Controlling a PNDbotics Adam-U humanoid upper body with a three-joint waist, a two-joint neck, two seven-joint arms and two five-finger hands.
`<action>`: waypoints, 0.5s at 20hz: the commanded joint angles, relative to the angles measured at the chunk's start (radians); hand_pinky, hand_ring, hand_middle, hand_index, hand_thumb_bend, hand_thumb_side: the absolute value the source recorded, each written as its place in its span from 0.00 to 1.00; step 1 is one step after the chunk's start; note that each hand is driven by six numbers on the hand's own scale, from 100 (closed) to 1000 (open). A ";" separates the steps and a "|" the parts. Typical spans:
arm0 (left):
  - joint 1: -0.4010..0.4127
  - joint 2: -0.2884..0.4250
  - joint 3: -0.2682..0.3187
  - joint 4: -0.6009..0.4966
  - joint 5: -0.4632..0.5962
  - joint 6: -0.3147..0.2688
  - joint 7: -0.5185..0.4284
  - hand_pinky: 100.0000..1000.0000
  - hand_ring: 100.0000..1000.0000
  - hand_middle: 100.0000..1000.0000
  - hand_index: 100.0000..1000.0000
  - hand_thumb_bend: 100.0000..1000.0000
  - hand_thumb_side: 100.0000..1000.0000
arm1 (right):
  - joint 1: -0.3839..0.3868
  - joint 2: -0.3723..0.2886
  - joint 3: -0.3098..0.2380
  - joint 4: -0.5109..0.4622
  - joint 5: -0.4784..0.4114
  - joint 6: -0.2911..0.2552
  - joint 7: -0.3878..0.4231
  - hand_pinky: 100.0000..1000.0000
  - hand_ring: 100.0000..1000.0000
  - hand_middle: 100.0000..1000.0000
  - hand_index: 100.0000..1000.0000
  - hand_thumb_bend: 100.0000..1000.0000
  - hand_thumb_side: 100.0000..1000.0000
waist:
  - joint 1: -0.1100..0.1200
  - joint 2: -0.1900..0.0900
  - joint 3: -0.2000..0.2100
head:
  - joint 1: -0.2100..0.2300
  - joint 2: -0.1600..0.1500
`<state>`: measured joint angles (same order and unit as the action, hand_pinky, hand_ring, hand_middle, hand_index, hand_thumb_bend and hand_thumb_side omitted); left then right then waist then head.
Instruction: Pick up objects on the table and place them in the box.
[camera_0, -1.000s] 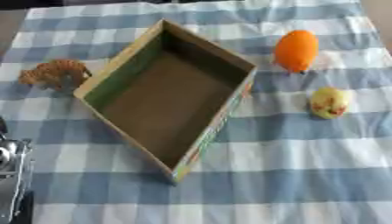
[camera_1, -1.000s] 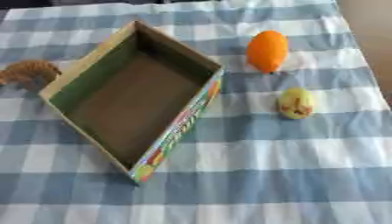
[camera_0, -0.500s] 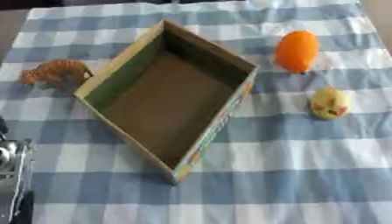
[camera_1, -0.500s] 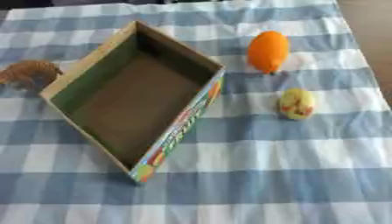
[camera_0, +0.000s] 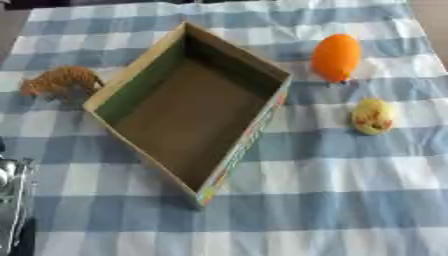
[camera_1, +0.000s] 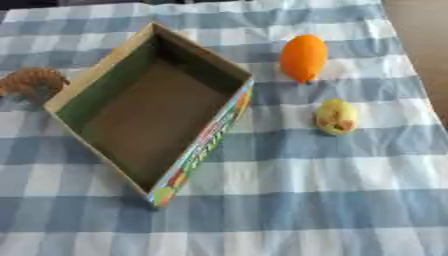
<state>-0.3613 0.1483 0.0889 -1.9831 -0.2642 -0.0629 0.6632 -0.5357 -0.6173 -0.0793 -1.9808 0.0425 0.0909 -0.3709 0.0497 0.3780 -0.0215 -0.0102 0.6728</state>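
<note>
Objects are lying untouched on the blue checked cloth (camera_0: 332, 200), exactly as they were a second ago, so the picking is not yet starting. An open cardboard box (camera_0: 238, 150) is sitting empty at centre-left. A brown ridged item (camera_0: 61, 82) is resting just beside its upper-left wall; an orange oval (camera_0: 336, 56) is waiting upper right, with a small yellow piece (camera_0: 373, 116) below it. Silver metal (camera_0: 10, 200) is showing at the lower left edge; neither hand is showing its fingers.
</note>
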 joint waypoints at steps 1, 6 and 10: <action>-0.006 0.008 -0.002 -0.017 0.001 0.000 -0.003 0.42 0.56 0.53 0.75 0.00 0.89 | -0.018 -0.068 0.013 -0.019 0.048 0.023 0.044 0.66 0.81 0.60 0.75 0.00 0.59 | -0.005 -0.024 0.001 | -0.005 0.009; -0.006 0.010 -0.004 -0.017 0.001 0.001 -0.005 0.42 0.56 0.53 0.75 0.00 0.89 | -0.031 -0.140 0.052 -0.019 0.115 0.058 0.140 0.67 0.82 0.63 0.76 0.03 0.68 | -0.008 -0.023 0.002 | -0.013 0.005; -0.005 0.011 -0.007 -0.017 0.002 0.001 -0.008 0.42 0.56 0.53 0.75 0.00 0.89 | -0.047 -0.192 0.080 -0.019 0.163 0.080 0.223 0.69 0.83 0.65 0.77 0.08 0.72 | -0.013 -0.023 0.005 | -0.040 0.000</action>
<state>-0.3612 0.1483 0.0832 -1.9831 -0.2637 -0.0609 0.6593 -0.5682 -0.7606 0.0009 -1.9808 0.1843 0.1660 -0.1715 0.0396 0.3775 -0.0175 -0.0411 0.6764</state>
